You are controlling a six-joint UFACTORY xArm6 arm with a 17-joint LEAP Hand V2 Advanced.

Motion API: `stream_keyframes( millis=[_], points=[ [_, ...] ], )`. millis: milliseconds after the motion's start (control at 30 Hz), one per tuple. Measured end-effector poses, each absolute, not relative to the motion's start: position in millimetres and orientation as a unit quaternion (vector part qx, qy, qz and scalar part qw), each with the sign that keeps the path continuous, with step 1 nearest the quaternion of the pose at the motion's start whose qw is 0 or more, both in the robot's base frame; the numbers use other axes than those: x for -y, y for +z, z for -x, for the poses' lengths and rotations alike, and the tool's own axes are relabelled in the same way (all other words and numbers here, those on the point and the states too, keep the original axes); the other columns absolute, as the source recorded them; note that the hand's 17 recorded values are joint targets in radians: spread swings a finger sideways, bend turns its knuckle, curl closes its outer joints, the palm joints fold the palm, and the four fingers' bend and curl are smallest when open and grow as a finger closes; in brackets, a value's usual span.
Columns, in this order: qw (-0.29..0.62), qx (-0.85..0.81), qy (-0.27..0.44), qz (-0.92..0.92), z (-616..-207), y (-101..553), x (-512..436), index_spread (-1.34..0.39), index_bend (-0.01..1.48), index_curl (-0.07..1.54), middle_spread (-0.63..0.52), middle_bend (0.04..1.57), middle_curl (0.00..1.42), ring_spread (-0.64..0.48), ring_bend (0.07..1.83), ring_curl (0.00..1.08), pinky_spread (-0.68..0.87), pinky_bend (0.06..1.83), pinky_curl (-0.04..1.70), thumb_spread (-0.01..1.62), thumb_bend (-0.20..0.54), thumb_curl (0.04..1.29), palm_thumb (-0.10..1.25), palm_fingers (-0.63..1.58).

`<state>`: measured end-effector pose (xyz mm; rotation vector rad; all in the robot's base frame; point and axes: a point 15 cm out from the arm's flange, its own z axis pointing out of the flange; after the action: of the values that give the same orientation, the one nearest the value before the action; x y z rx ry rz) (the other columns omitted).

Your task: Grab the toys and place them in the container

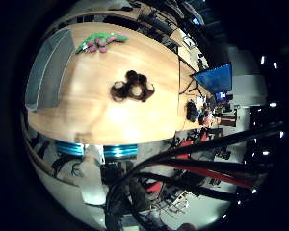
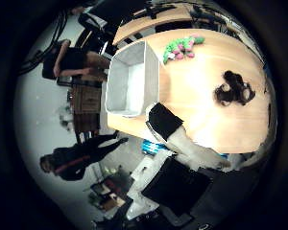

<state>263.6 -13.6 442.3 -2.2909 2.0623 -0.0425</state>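
Note:
A green and pink plush toy (image 2: 182,47) lies on the wooden table (image 1: 135,122), close to one end of an empty grey container (image 2: 152,79) that stands along the table's edge. A dark brown plush toy (image 1: 132,86) lies near the middle of the table, apart from both. My right hand (image 2: 175,143) is high above the table's edge, well away from the toys. A black-tipped white finger (image 2: 165,122) reaches out over the edge beside the container. The hand is open and holds nothing.
A blue-lit monitor (image 1: 214,78) and desk clutter stand beyond one end of the table. Blue bins (image 1: 118,151) sit under the table's near edge. A second wooden table (image 2: 153,19) stands behind the first. Open floor lies past the container.

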Motion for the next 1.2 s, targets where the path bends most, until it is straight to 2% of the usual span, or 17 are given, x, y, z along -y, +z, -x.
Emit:
stream_keyframes(
  millis=[467,867,1200],
  points=[
    [0.020,-0.672,0.000,0.740,-267.4,424.3,15.4,-0.51,0.17,0.32,-0.19,0.26,0.36,-0.12,0.47,0.17,0.34,0.47,0.13,1.10,-0.023,0.27,0.36,0.46],
    [0.027,-0.721,-0.015,0.692,-297.1,409.6,75.7,-0.50,0.17,0.32,-0.19,0.26,0.36,-0.12,0.49,0.17,0.33,0.48,0.12,1.10,-0.023,0.27,0.36,0.46],
    [0.010,-0.749,0.018,0.663,-321.6,365.9,122.9,-0.50,0.15,0.31,-0.19,0.26,0.36,-0.13,0.51,0.18,0.32,0.50,0.12,1.09,-0.023,0.27,0.37,0.44]
  ],
)
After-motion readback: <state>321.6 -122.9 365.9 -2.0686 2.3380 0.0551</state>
